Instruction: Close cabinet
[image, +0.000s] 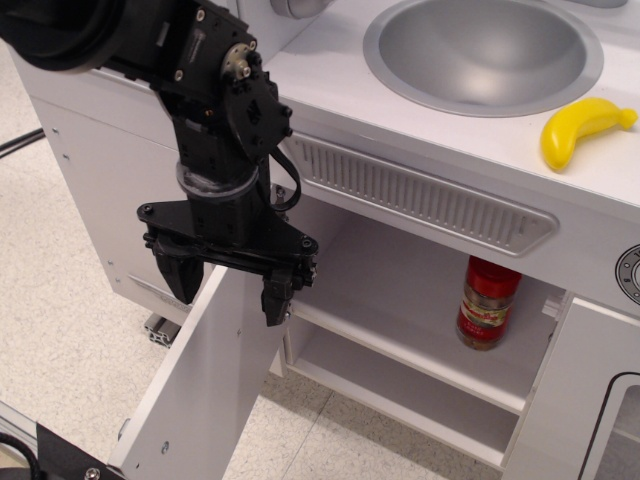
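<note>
Cabinet (420, 330): a white compartment under the counter, standing open. One inner shelf (400, 352) runs across it, with a lower floor beneath. Its door (205, 385) is swung wide out toward the lower left, inner face up toward the camera, top edge reaching up to my claw. I cannot see the handle or hinges from this side.

On the shelf, toward the right, stands a spice jar (488, 302) with a red cap and red label, upright, near the right wall of the compartment.

My claw (228, 282): black, pointing down, fingers spread apart with nothing between them. The left finger hangs just outside the door's top corner; the right finger (277, 297) sits at the door's upper edge, at or against the panel. Whether it truly touches I cannot tell.

Above the compartment runs a long grey vent grille (420, 195) set in the white front. The counter (330, 70) above it carries a round grey sink basin (483, 52). A yellow toy banana (580, 128) lies on the counter to the right of the basin, apart from it.

At the lower right is another white door with a black-outlined window (610, 420), beside the open compartment. A round dial (631, 272) shows at the right edge. The floor (60, 330) is pale speckled tile.
</note>
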